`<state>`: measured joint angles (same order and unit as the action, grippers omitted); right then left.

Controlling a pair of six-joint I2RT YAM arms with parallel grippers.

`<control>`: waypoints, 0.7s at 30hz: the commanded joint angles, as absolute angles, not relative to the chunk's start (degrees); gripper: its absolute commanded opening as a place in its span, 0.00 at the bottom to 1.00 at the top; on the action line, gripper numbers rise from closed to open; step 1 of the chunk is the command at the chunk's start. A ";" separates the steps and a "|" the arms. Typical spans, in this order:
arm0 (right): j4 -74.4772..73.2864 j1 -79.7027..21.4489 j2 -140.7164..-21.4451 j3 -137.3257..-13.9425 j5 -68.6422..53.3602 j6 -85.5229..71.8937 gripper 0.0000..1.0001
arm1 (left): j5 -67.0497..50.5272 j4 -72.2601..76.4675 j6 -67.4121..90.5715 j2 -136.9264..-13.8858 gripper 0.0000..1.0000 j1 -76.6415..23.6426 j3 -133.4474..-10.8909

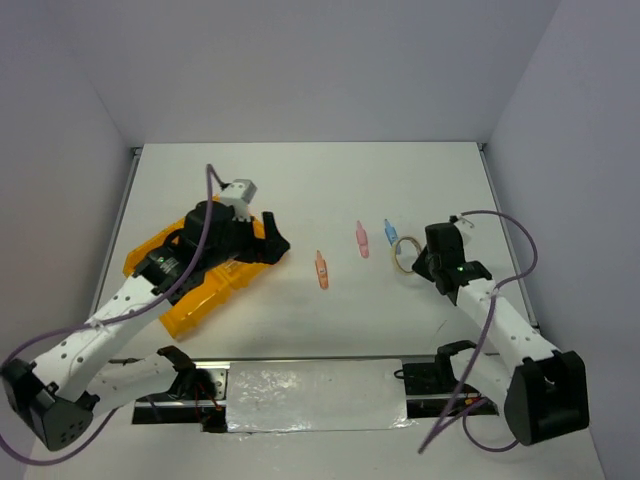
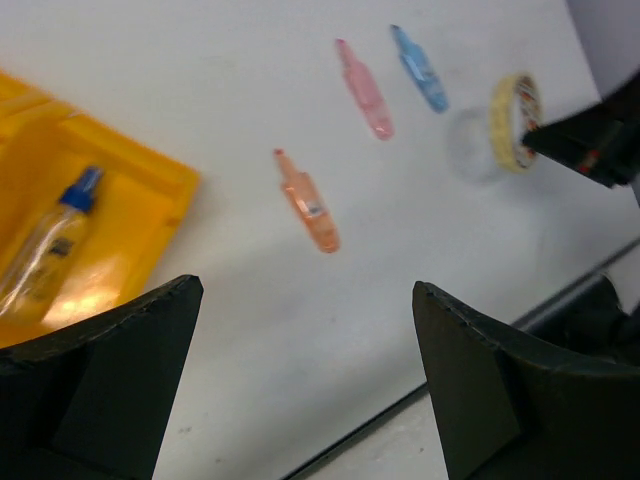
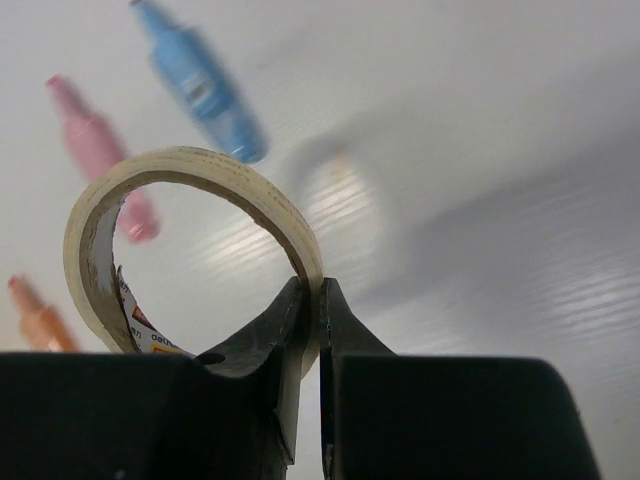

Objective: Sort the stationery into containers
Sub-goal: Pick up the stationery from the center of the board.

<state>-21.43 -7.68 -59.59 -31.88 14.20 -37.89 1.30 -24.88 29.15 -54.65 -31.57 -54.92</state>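
Note:
The yellow-orange tray (image 1: 190, 305) lies at the left, partly under my left arm. A clear tube with a blue cap (image 2: 50, 245) lies in one compartment (image 2: 130, 190). My left gripper (image 1: 272, 246) is open and empty (image 2: 305, 290) just right of the tray. Orange (image 1: 322, 270), pink (image 1: 362, 238) and blue (image 1: 390, 232) pen pieces lie mid-table. My right gripper (image 1: 415, 262) is shut on the wall of the beige tape ring (image 3: 190, 160), which it holds upright (image 1: 403, 255). A greyish round patch (image 2: 470, 150) sits beside the ring; jar or shadow, I cannot tell.
The pen pieces also show in the left wrist view, orange (image 2: 308, 205) nearest the tray. A shiny metal strip (image 1: 310, 395) runs along the near edge between the arm bases. White walls close the table at the back and sides.

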 commanded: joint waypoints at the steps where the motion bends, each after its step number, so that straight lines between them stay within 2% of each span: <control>1: -27.85 -17.02 -53.89 -37.07 17.67 -38.49 0.00 | -1.76 -14.77 35.76 -60.19 0.99 -39.62 -60.72; 6: -30.31 -26.00 -48.61 -40.77 14.59 -39.37 0.00 | -9.47 -8.82 38.14 -69.68 0.99 -43.67 -65.83; 14: -32.52 -33.74 -49.04 -48.60 9.41 -36.66 0.00 | -9.05 -7.38 38.50 -77.34 0.99 -49.91 -69.78; 21: -27.52 -37.53 -47.90 -48.25 4.15 -35.86 0.00 | -10.81 -6.51 39.20 -81.65 0.89 -50.45 -70.14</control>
<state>-30.81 -36.82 -49.06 -46.94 7.70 -37.15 -9.34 -10.17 38.06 -81.36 -50.46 -68.64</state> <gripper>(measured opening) 0.126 0.907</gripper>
